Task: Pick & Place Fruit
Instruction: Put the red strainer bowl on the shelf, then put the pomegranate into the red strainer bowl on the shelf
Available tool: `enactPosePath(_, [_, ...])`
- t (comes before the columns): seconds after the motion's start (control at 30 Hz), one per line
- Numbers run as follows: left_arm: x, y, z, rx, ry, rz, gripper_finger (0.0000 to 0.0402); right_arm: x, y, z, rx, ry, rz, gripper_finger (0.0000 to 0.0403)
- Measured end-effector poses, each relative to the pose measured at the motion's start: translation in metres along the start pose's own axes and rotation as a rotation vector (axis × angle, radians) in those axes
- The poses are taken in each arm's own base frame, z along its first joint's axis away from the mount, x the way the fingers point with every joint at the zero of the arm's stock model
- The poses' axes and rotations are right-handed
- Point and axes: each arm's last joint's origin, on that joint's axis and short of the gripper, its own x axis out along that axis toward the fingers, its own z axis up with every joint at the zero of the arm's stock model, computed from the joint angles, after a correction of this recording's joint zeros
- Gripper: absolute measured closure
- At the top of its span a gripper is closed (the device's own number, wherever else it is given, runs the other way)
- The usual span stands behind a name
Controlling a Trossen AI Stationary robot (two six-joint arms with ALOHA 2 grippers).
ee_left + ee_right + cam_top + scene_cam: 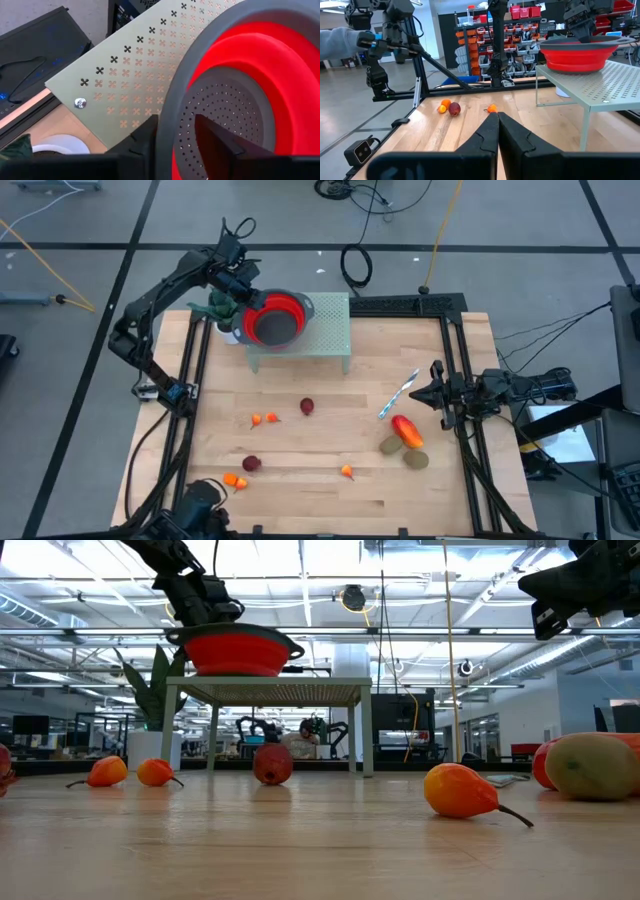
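1. Fruit lies scattered on the desk; the larger pieces sit toward 4 o'clock.
2. Pieces look light, hard and smooth (likely to roll); grip each across its middle.
3. Left pincer, at 11 o'clock, straddles the bowl rim, jaws parted.
4. Right pincer, at 3 o'clock, is clenched and empty.

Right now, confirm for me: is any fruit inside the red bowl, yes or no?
No. The left wrist view looks into the red bowl and shows only its perforated grey bottom; the fruit lies on the table.
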Motion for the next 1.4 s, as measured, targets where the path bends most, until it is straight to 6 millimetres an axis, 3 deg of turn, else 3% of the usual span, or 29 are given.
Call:
enactPosePath(0.37, [-0.005, 0.011, 0.0, -0.064, -0.014, 0.014, 0.0192, 0.0, 0.0, 0.0, 0.0, 0.0, 0.0, 0.0403])
enactPosePath(0.73, [-0.014, 0.022, -0.001, -0.148, -0.041, 0.023, 0.0172, 0.0, 0.0, 0.0, 0.0, 0.0, 0.0, 0.0403])
enactPosePath(0.9, [-0.031, 0.016, -0.004, -0.118, -0.104, 0.029, 0.0172, 0.0, 0.0, 0.0, 0.0, -0.001, -0.002, 0.0403])
enactPosePath(1.07, [-0.061, 0.008, -0.007, -0.088, -0.235, 0.042, 0.0172, 0.0, 0.0, 0.0, 0.0, -0.001, -0.003, 0.0403])
enactPosePath(1.4, [-0.12, -0.026, -0.035, -0.034, -0.435, 0.07, 0.0172, 0.0, 0.0, 0.0, 0.0, -0.004, -0.003, 0.0403])
